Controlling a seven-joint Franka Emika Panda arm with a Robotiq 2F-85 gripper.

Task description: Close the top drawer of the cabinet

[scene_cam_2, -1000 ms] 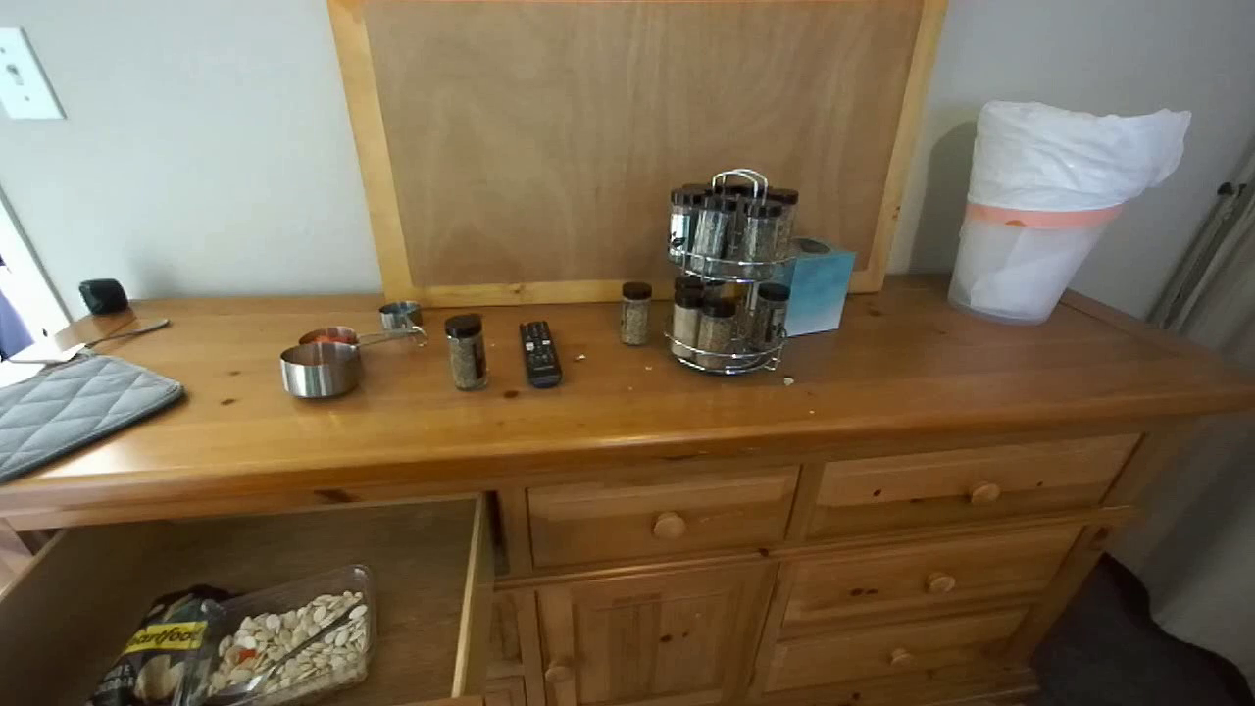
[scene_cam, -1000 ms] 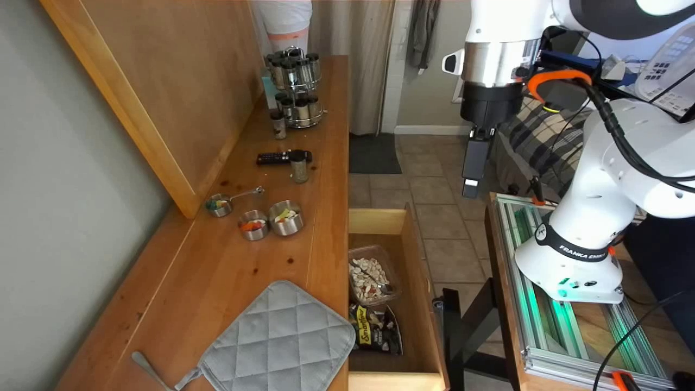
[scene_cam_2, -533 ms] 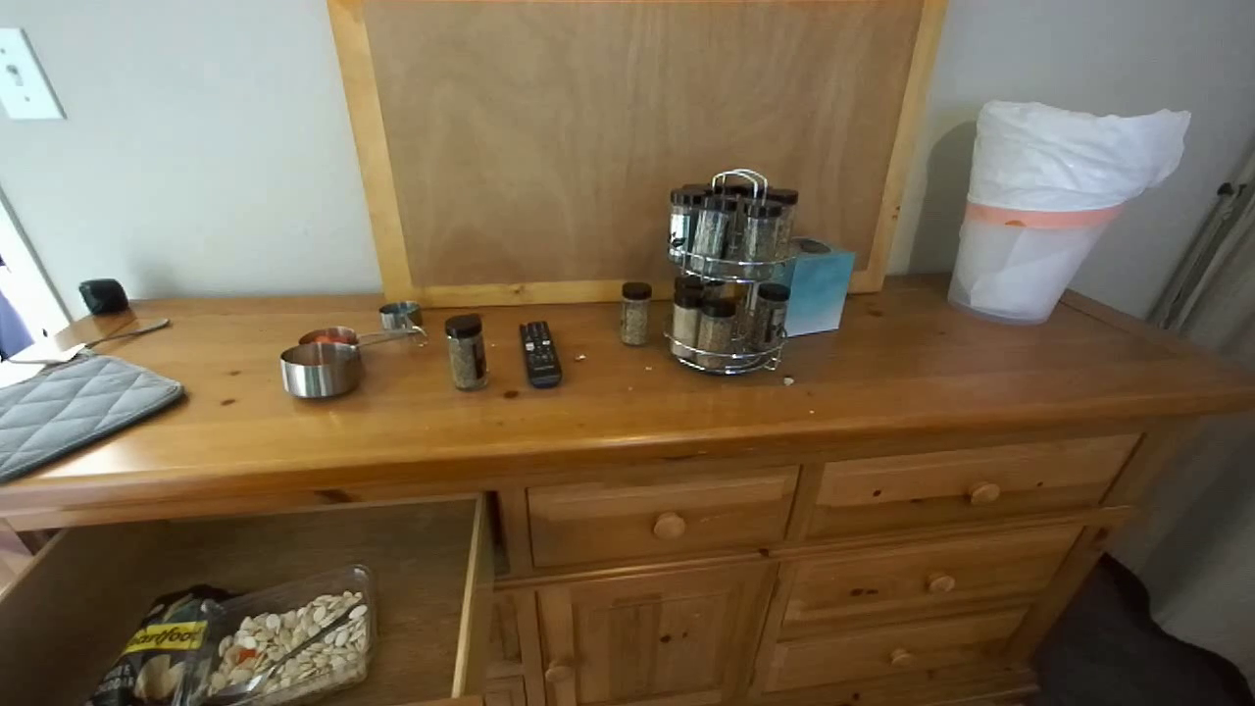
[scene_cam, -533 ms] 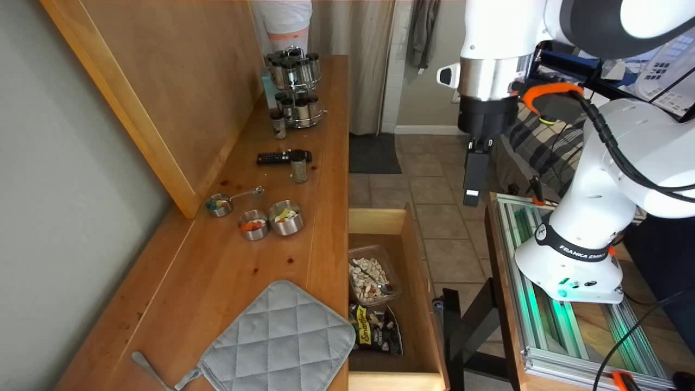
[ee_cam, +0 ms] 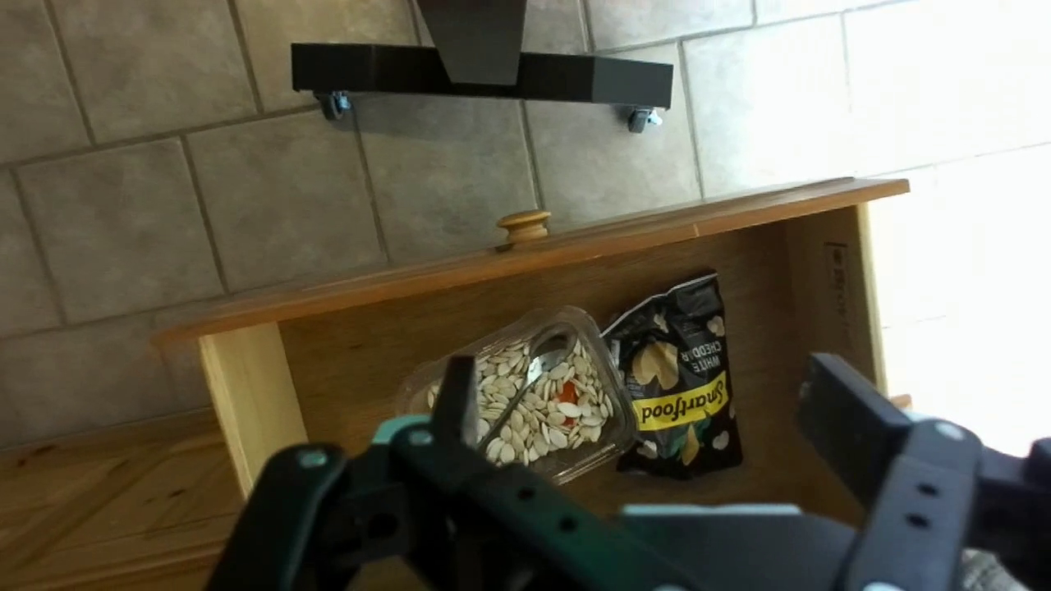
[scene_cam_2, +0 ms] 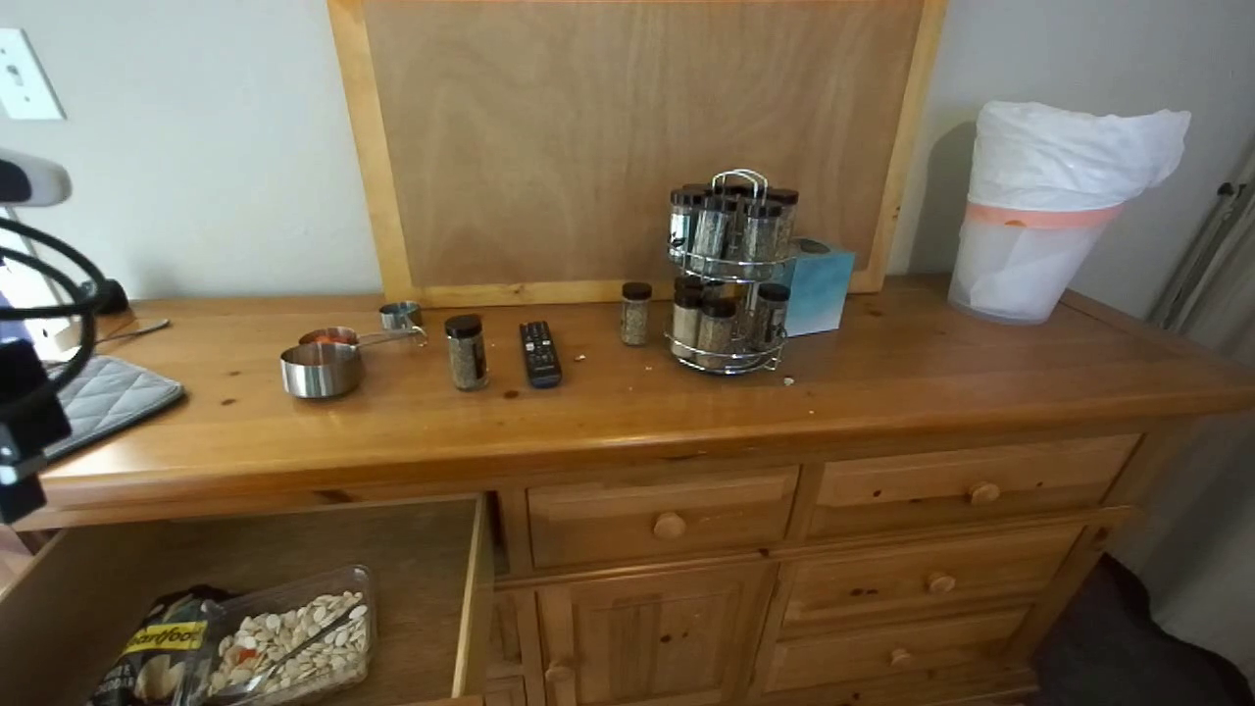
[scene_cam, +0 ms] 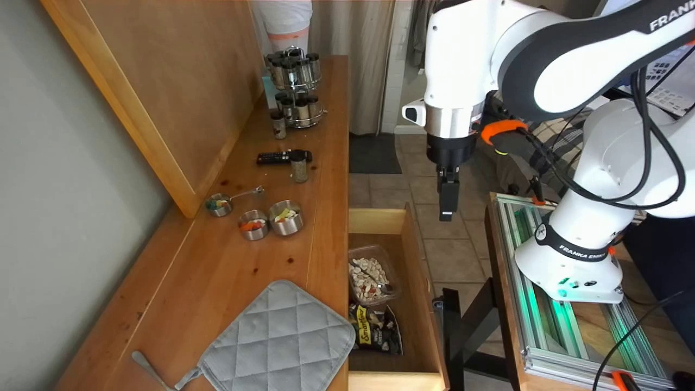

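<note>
Hanging wide apart in the wrist view, two black fingers leave an open gap, with a glossy black Smartfood bag and part of a clear plastic tub of flat, pale seeds visible between them inside the pulled-out top drawer. A round wooden knob sits on the drawer's front; beyond it runs a mottled tile floor.

In an exterior view, the white robot arm points the fingers straight down, apart from the drawer. A gray quilted pot holder lies flat on the varnished wooden tabletop, with round steel measuring cups farther along and a pale curtain at the room's far end.

In an exterior view, the drawer juts from the upper row of a knotty wood cabinet. A two-tier chrome rack carries black-capped spice jars beside a blue box; a slim remote lies flat, and a white-lined bin stands at right. Dark hardware, seemingly part of the arm, is cropped by the left edge.
</note>
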